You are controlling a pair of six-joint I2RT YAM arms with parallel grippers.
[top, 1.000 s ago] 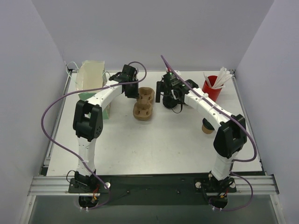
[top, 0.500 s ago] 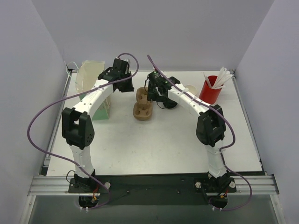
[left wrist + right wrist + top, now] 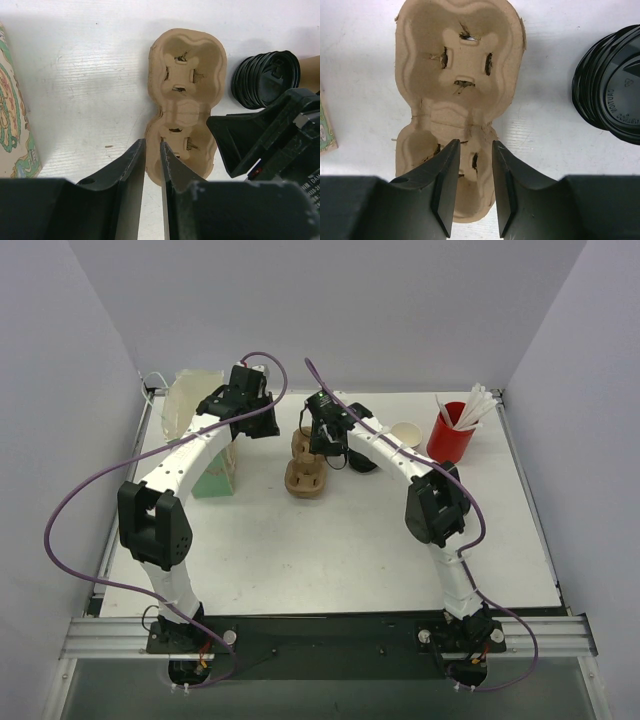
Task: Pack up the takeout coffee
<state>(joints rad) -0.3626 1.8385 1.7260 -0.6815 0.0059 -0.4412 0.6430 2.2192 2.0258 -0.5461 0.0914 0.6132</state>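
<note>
In the last second the right tool (image 3: pixel 474 144) has swung from the stack of black lids (image 3: pixel 612 85) to the pulp cup carrier (image 3: pixel 462 55). Its fingers have drawn in from wide to a narrow gap; whether they pinch the carrier I cannot tell. The left tool (image 3: pixel 151 143) has drawn up to the left of the carrier, fingers slightly apart on nothing. The takeout coffee shows in no view: the right elbow now covers the bench (image 3: pixel 330 550) spot where a brown cup stood. Likely the carrier is being readied first.

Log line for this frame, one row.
left claw: jaws narrow, raised left of cup carrier | right claw: jaws narrow, above carrier | takeout coffee: unseen
</note>
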